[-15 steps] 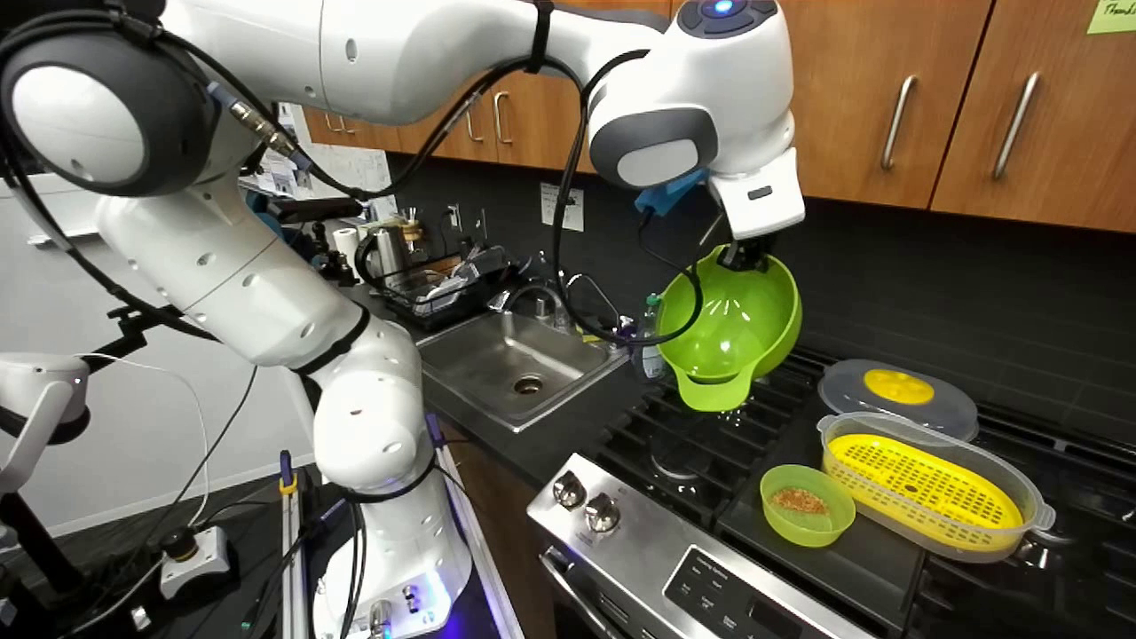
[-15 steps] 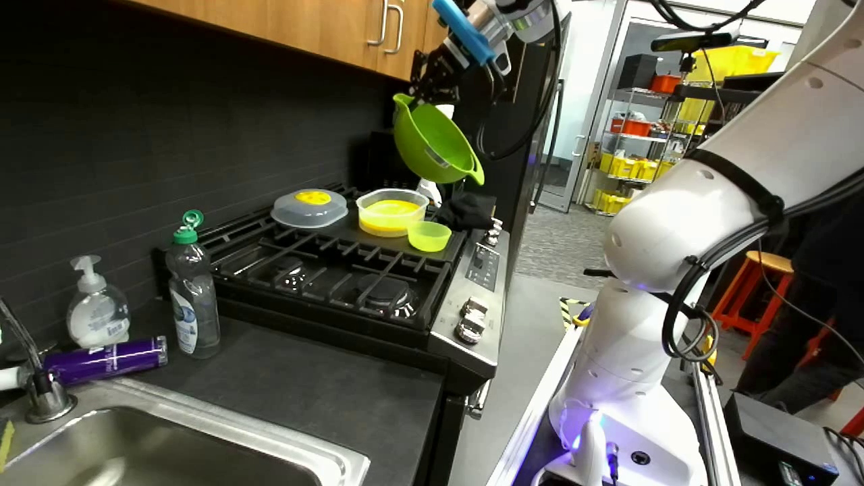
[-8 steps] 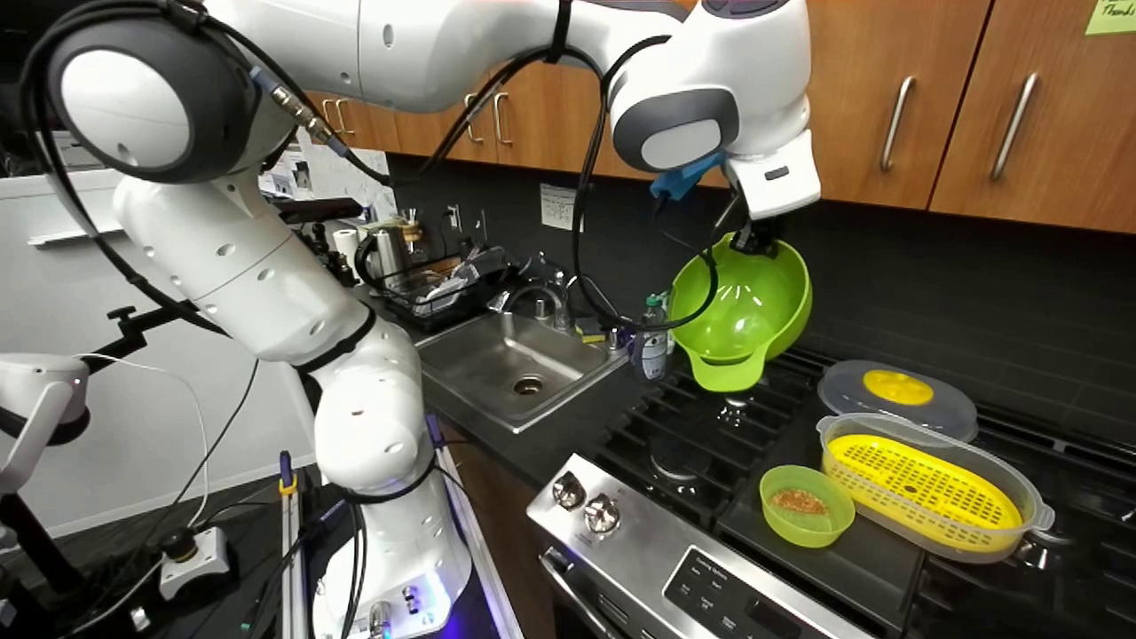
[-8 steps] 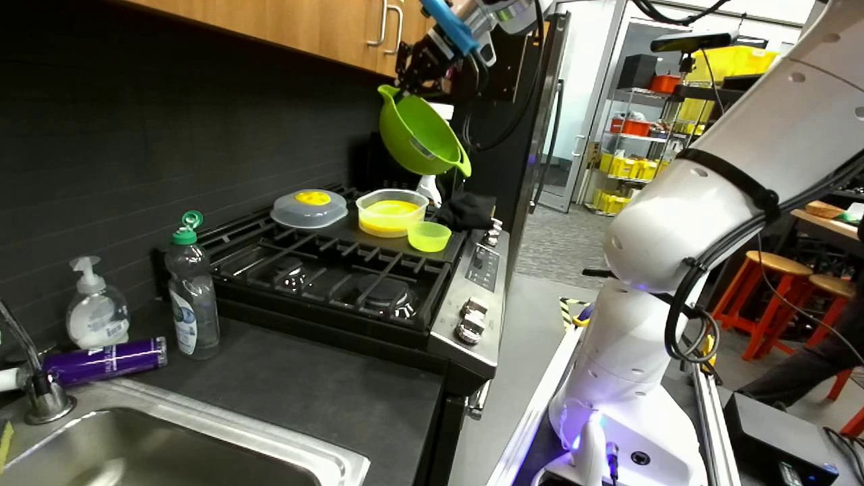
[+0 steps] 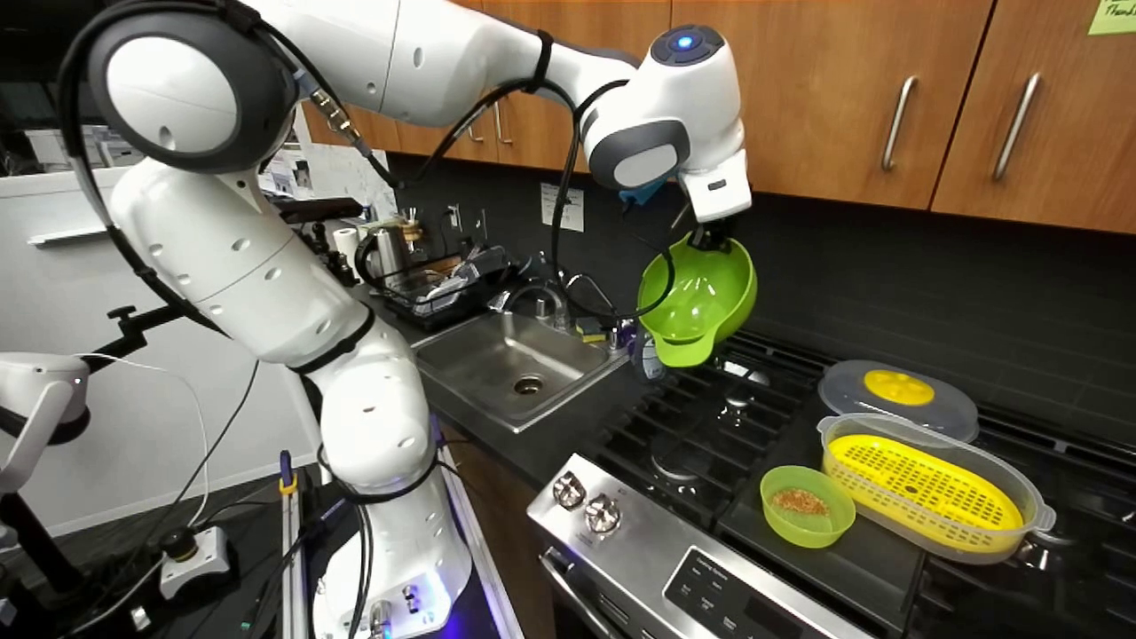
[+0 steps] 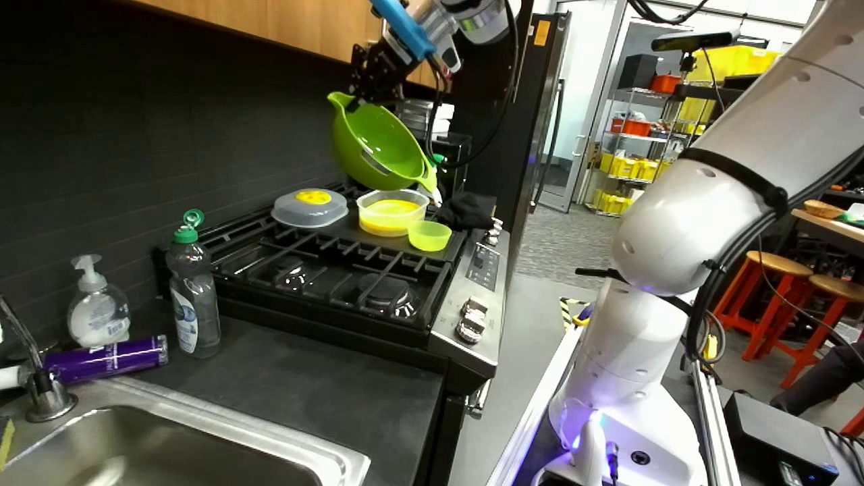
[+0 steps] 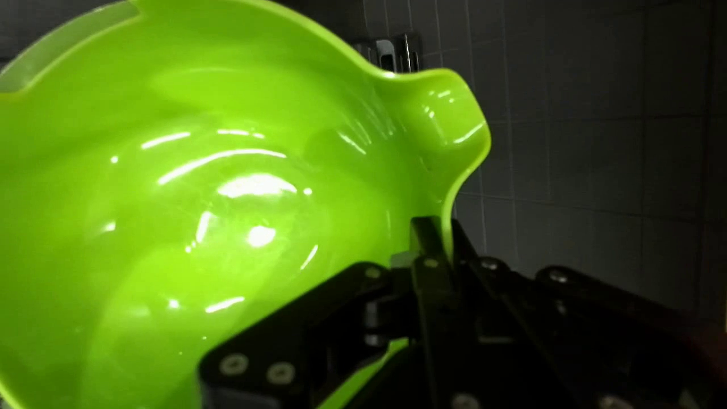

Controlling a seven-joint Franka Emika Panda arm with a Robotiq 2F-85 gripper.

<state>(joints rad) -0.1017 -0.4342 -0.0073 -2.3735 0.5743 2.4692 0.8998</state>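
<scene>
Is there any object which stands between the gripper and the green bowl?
Nothing visible does: in the wrist view, the gripper is shut directly on the rim of the green bowl, with one finger inside it and the other outside.

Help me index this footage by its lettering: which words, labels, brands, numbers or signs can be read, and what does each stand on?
"Cooking Options": heading on the stove control panel.
"Thank…": on the green note on the cabinet door; ending unclear at the picture's edge.
Too small or blurred to read: the panel's smaller lettering, the wall notice, and the print on the green-capped bottle, the pump bottle and the purple container.
</scene>
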